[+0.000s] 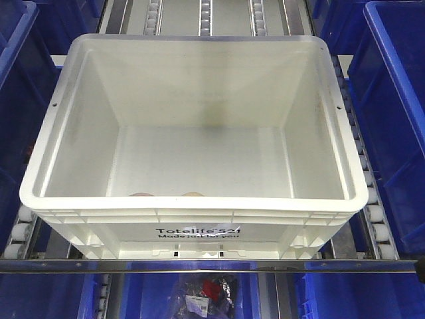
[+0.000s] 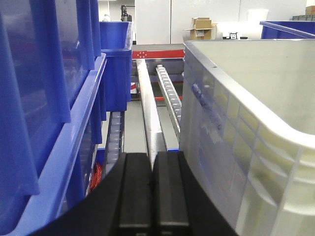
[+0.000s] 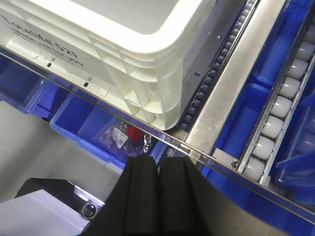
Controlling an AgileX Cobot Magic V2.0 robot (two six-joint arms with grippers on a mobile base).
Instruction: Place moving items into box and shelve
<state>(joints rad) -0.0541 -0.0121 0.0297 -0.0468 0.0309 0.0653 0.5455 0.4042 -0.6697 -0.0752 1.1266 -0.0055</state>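
The white box (image 1: 192, 216), printed "Totelife 521", rests on the roller shelf and fills the front view. Just behind its near wall two moving items peek up: a brownish one (image 1: 141, 195) and a yellow-orange one (image 1: 192, 195). My left gripper (image 2: 153, 160) is shut and empty, in front of the box's front left corner, facing the gap between it and a blue bin (image 2: 54, 113). My right gripper (image 3: 158, 164) is shut and empty, below the box's front right corner (image 3: 147, 78), just under the shelf's metal front rail (image 3: 197, 152).
Blue bins (image 1: 392, 113) flank the box on both sides. Roller tracks (image 3: 278, 123) and steel rails (image 2: 150, 113) run along the shelf. A lower blue bin (image 3: 93, 128) holds bagged parts with a red piece (image 1: 211, 289). A dark and white block (image 3: 44, 206) sits lower left.
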